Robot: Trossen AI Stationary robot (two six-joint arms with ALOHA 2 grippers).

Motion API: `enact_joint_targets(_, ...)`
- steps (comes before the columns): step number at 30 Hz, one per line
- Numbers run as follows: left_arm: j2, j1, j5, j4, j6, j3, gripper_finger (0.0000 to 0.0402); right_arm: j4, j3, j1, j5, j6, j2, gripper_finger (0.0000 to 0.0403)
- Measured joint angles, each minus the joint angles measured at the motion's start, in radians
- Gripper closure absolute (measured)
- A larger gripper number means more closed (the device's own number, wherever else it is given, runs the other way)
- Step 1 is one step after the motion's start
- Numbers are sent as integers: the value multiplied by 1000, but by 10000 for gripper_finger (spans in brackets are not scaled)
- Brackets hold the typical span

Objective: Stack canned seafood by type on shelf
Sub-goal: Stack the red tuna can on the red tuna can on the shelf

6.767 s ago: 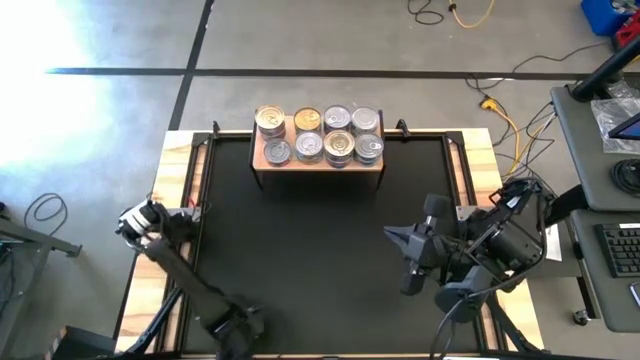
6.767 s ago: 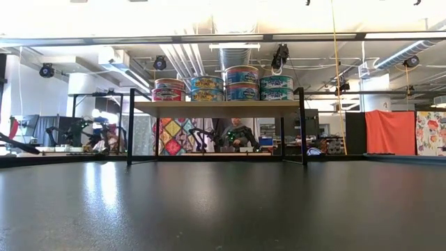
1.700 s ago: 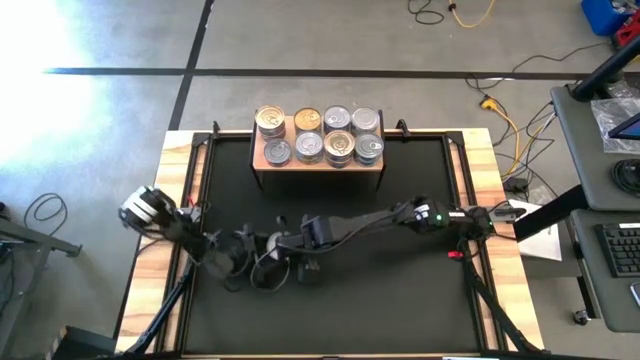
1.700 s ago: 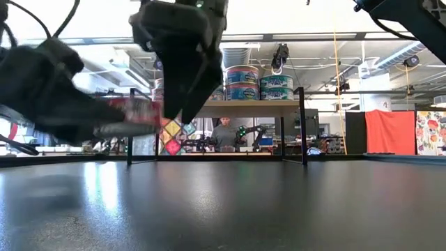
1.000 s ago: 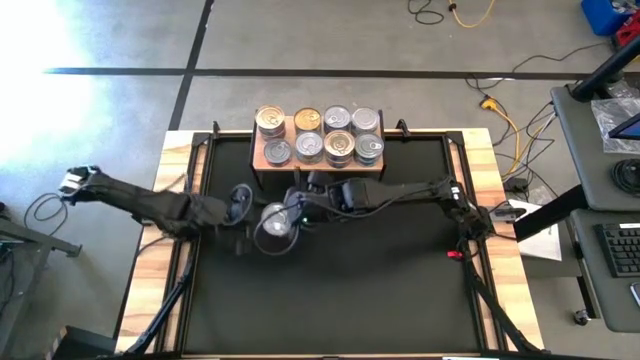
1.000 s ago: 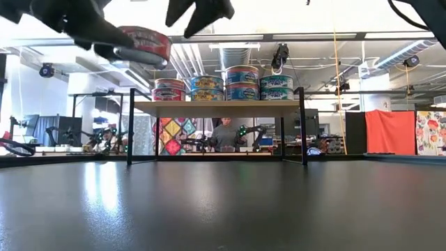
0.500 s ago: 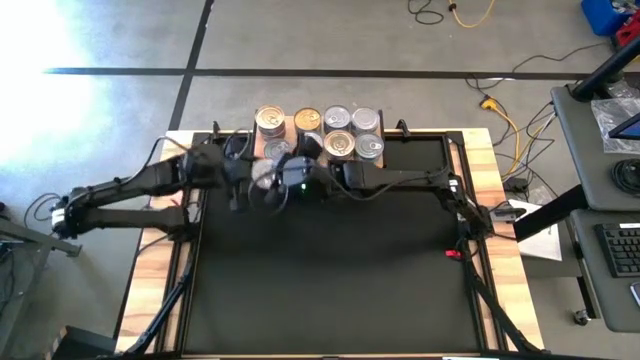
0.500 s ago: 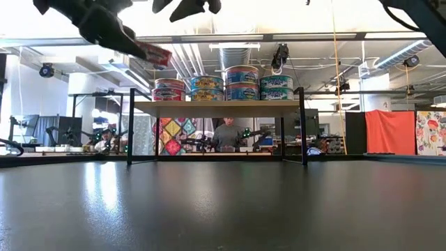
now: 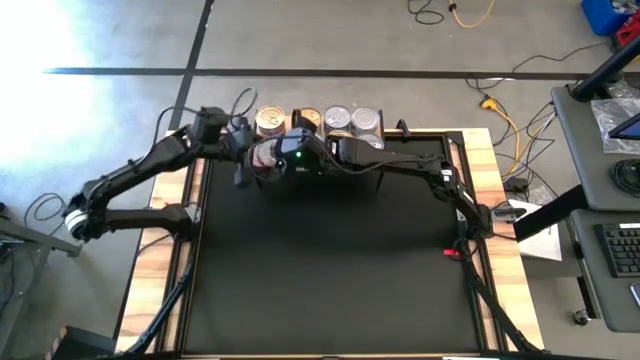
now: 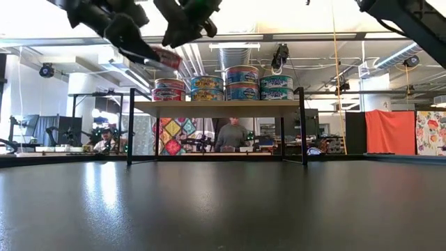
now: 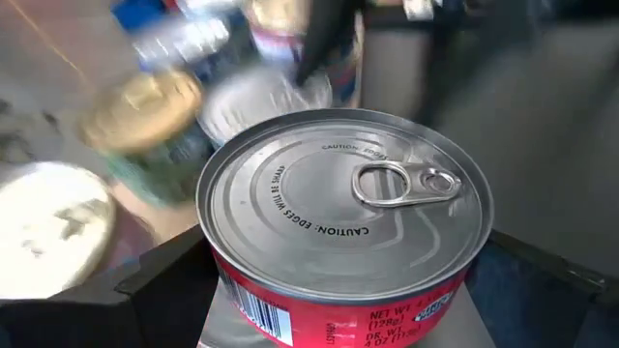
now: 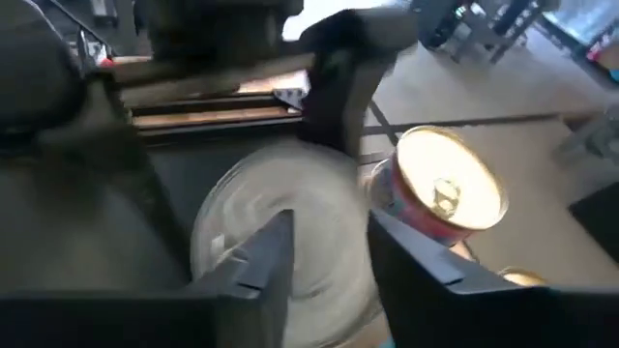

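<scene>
High view: the left gripper (image 9: 252,160) is out over the left end of the shelf (image 9: 378,158) and it's clamped on a red tin (image 9: 266,157) with a silver lid. The right gripper (image 9: 298,158) comes in from the other side and sits just beside that tin, so the two arms pretty much meet over the shelf's front left. Behind them you can see the back row of canned seafood (image 9: 337,118), a mix of gold and silver lids. The front row is mostly hidden under the arms.

Low view: the red tin is up in the air, tilted, a bit above the shelf's left end and not touching the stacked cans there. The right gripper hangs close by, slightly higher. Far off in the room behind, a person (image 10: 228,134) is at a bench.

Left wrist view: the tin fills the shot, pull tab (image 11: 406,183) up, with a dark finger on each side of it. Blurry tins sit beyond it on the shelf, one with a gold lid (image 11: 141,101).

Right wrist view: the two fingers (image 12: 259,259) stand a narrow way apart with nothing between them. A blurry silver lid lies just past them, next to a red can with a gold lid (image 12: 445,184).
</scene>
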Motion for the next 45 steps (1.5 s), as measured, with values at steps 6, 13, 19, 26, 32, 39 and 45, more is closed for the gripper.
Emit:
enact_joint_targets(6, 124, 20, 15, -141, 78, 82, 43, -6, 0, -79, -208, -84, 0, 361)
enact_joint_targets(13, 149, 84, 10, -106, 74, 118, 44, -48, 0, -159, -409, -103, 16, 390)
enact_joint_targets(19, 174, 127, 17, -102, 71, 120, 45, -6, 0, -181, -485, -153, 30, 390)
enact_joint_targets(26, 198, 126, 34, -119, 63, 117, 44, 46, 0, -190, -487, -154, 85, 390)
enact_joint_targets(32, 197, 125, 33, -142, 42, 117, 22, 56, 0, -189, -490, -154, 98, 390)
enact_joint_targets(39, 219, 122, 8, -137, 33, 117, 12, 57, 0, -190, -487, -208, 103, 390)
enact_joint_targets(45, 235, 115, -10, -135, 39, 117, 4, 84, 5, -180, -486, -230, 96, 390)
